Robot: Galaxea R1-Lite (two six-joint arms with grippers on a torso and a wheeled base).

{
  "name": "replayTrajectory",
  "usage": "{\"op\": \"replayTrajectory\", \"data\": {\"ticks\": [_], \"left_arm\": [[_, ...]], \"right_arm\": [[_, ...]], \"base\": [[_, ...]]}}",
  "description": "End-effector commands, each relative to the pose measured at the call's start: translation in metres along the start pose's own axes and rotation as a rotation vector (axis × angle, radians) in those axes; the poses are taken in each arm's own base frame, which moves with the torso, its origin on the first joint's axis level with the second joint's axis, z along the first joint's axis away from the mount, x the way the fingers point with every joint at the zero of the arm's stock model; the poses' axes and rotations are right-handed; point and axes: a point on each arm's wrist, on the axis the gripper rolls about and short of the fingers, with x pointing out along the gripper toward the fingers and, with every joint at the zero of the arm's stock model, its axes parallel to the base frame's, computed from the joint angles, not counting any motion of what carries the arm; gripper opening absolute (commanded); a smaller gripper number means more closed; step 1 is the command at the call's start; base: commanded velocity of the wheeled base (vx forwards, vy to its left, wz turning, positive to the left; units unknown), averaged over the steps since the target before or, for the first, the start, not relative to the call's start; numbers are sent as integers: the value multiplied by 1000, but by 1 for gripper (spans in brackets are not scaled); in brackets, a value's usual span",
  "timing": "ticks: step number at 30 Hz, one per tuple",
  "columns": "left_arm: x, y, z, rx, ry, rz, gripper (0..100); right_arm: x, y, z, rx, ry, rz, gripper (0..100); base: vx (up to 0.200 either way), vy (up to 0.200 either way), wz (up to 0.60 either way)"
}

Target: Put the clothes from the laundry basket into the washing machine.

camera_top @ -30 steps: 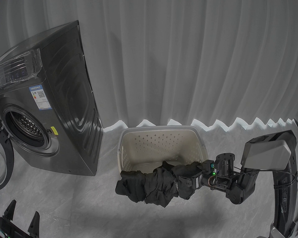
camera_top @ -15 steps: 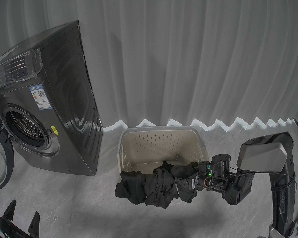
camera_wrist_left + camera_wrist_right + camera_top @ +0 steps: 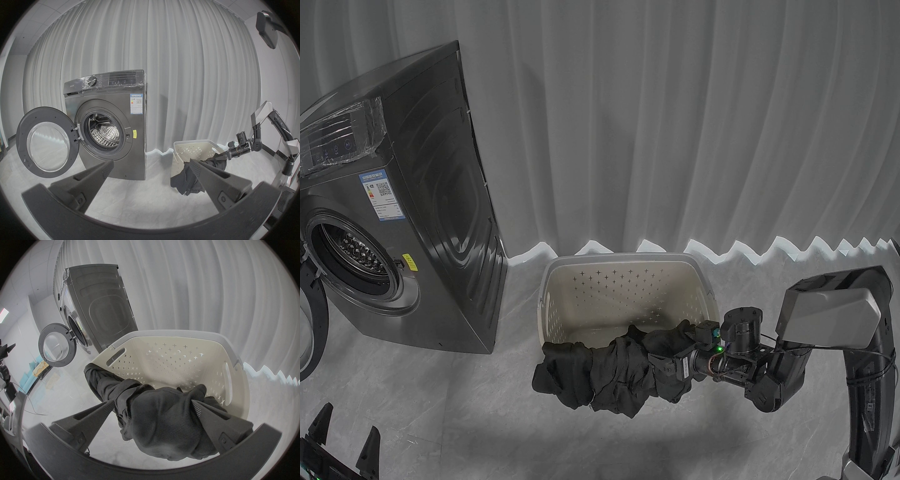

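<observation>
- The right gripper [image 3: 151, 408] has its open fingers around a crumpled matte black fabric garment [image 3: 606, 375], which is bunched in soft folds at the near rim of the cream star-perforated plastic laundry basket [image 3: 625, 257].
- The left gripper [image 3: 150, 165] has its wedge fingers spread and holds nothing.
- The dark grey metal washing machine [image 3: 437, 187] stands with its round glass door [image 3: 47, 142] open.

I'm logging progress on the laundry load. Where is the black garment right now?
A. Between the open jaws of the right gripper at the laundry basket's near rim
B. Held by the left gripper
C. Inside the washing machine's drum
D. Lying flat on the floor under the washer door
A: the black garment is bunched between the open jaws of the right gripper, hanging at the near rim of the laundry basket, well apart from the washing machine.
</observation>
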Motion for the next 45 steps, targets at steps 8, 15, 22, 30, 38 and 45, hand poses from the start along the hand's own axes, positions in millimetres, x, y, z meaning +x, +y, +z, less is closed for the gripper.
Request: {"op": "replayTrajectory", "data": {"ticks": [8, 15, 22, 30, 38, 45], "left_arm": [[0, 0, -5, -2, -1, -1, 100], [0, 0, -5, -2, -1, -1, 100], [0, 0, -5, -2, -1, -1, 100], [0, 0, -5, -2, -1, 0, 100], [0, 0, -5, 0, -1, 0, 100], [0, 0, -5, -2, -1, 2, 100]], "right_arm": [[2, 2, -9, -4, 36, 6, 100], [3, 4, -12, -5, 42, 9, 0], [11, 0, -13, -4, 34, 3, 0], [9, -1, 1, 1, -19, -1, 0], [-24, 4, 53, -5, -174, 6, 0], [-42, 4, 72, 7, -271, 9, 0]], "base": [[0, 0, 0], [0, 0, 0], [0, 0, 0], [0, 0, 0], [0, 0, 0], [0, 0, 0]]}}
